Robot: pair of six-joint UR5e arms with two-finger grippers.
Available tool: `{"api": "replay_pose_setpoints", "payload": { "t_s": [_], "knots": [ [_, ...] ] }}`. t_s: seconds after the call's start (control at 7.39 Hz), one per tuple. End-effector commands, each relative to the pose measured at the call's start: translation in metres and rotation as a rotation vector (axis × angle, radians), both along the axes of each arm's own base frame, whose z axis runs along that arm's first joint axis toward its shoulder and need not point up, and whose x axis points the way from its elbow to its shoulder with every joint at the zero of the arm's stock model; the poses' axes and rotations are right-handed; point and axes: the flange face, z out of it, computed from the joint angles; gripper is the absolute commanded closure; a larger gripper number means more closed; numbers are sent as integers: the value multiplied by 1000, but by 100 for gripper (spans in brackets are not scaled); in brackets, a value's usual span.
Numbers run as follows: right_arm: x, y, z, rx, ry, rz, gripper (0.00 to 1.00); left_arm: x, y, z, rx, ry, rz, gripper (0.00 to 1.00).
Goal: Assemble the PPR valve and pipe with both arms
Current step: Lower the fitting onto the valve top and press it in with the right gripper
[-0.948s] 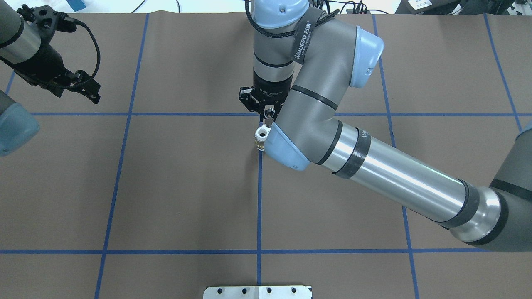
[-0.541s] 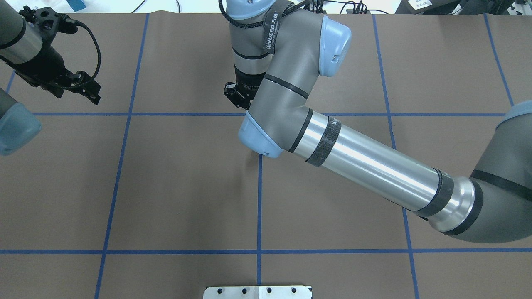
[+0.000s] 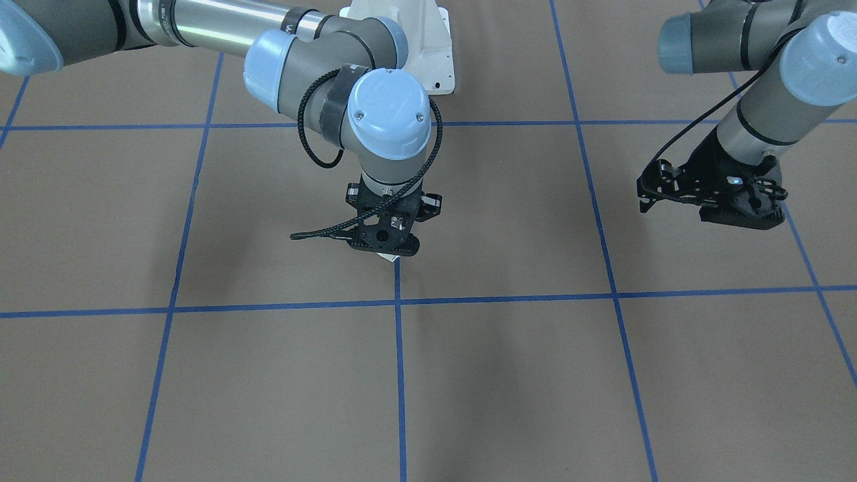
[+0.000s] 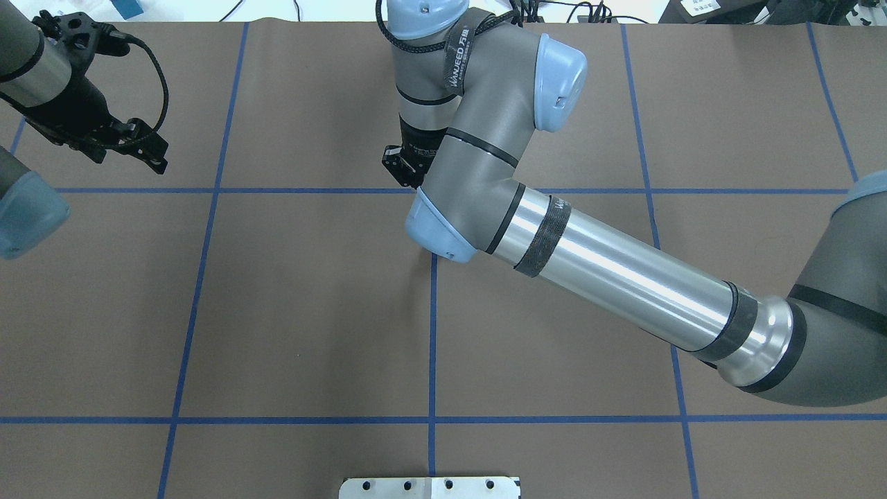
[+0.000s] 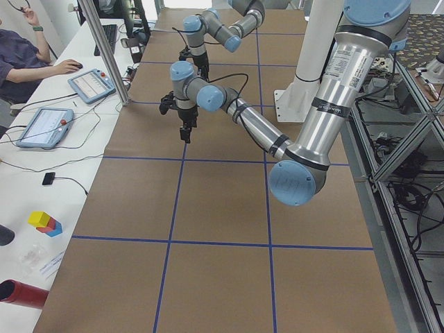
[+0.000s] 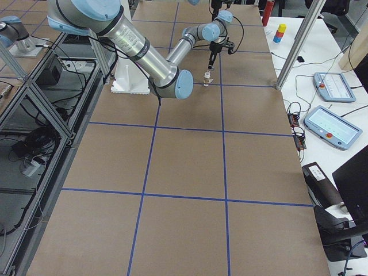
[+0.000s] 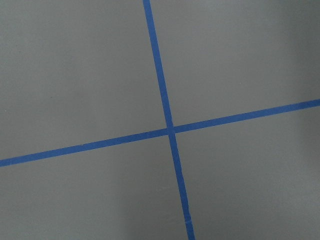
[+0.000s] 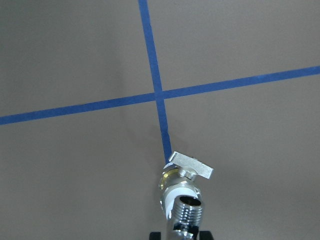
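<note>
A brown table [image 4: 312, 333] marked with a grid of blue tape lines [image 8: 150, 50]. Near the table's middle the right gripper [image 8: 181, 235] points straight down over the pipe [image 8: 172, 194] — a short white stub on a brass nut. It stands on a tape line, just on the robot's side of a crossing, with a pale flat tab [image 8: 191, 166] showing at its far side. In the right wrist view the PPR valve [image 8: 190, 210], shiny and threaded, sits between two dark fingertips and overlaps the pipe. Whether the fingers press on the valve, or whether the valve and pipe are joined, cannot be told. The left gripper [image 4: 161, 155] hangs well apart, toward the table's left end — fingers spread, holding nothing.
</note>
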Motion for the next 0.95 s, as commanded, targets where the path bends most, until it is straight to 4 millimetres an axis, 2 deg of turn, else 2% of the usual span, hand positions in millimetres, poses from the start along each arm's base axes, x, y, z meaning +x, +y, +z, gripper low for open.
{"api": "replay_pose_setpoints", "payload": {
  "t_s": [0.0, 0.81],
  "knots": [
    [-1, -1, 10, -12, 9, -1, 100, 1, 0, 0, 0, 1, 2, 0],
    [-13, 10, 10, -18, 10, -13, 100, 2, -1, 4, -7, -5, 1, 0]
  ]
}}
